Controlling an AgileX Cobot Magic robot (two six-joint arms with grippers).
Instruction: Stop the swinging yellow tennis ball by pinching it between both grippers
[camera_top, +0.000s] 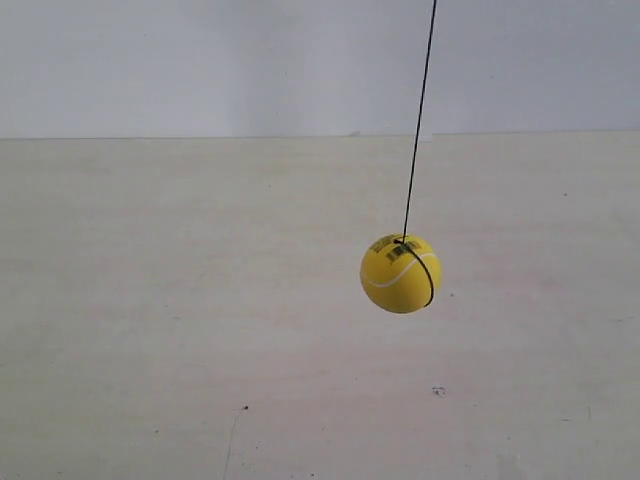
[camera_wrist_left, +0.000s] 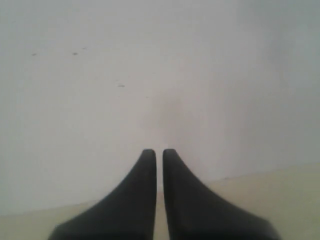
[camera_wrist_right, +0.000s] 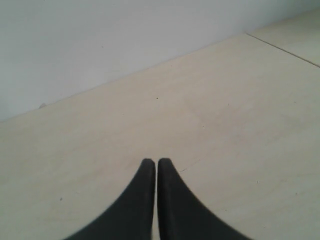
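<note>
The yellow tennis ball (camera_top: 400, 273), with its white seam and black print, hangs on a thin black string (camera_top: 418, 130) right of centre in the exterior view, above the pale table. Neither arm shows in that view. In the left wrist view my left gripper (camera_wrist_left: 159, 151) is shut, its black tapered fingers nearly touching, nothing between them, facing a white wall. My right gripper (camera_wrist_right: 154, 161) is likewise shut and empty, pointing over the table. The ball appears in neither wrist view.
A pale beige table (camera_top: 200, 300) meets a white wall (camera_top: 200, 60) at the back. A seam line (camera_wrist_right: 282, 47) crosses the table surface in the right wrist view. A few small dark specks (camera_top: 438, 391) dot the table.
</note>
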